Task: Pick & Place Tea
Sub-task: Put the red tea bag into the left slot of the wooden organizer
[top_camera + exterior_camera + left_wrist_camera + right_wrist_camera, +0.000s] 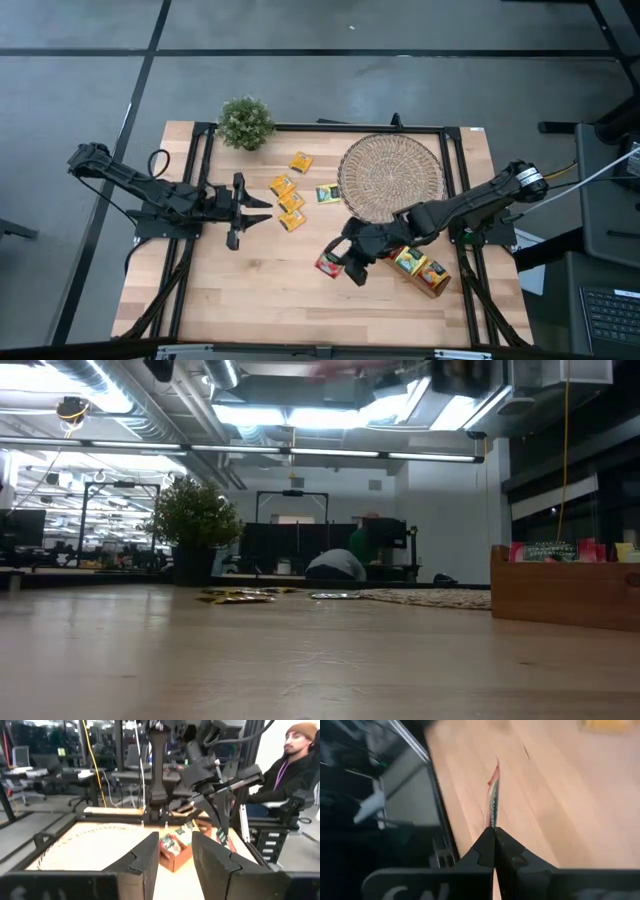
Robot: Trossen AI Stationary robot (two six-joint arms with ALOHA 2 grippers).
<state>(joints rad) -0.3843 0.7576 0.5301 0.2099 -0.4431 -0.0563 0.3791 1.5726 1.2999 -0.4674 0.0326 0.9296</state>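
Note:
My right gripper (338, 262) (494, 832) hangs over the table's near middle, left of the wooden tray (424, 270), and is shut on a red tea sachet (328, 265). Several yellow sachets (290, 203) and a green one (327, 194) lie flat on the table left of the round woven mat (392, 178); the low view shows them too, the yellow ones (240, 596) and the green one (335, 596). More tea stands in the tray (565, 585). My left gripper (252, 210) (175, 860) is open, waiting left of the yellow sachets and touching nothing. My right gripper pinches the red sachet by one edge (493, 822) between its two fingers. The fingers come slanting down from the table's right. The sachet shows edge-on and sticks out past the fingertips (492, 795), lifted clear of the table; the left wrist view shows it hanging below the fingers (222, 837).
A small potted plant (246, 122) stands at the far edge. The black frame rails (200, 180) run along both sides of the table. Bare wood lies along the near edge (260, 300). A person (300, 760) sits beyond the table's right side.

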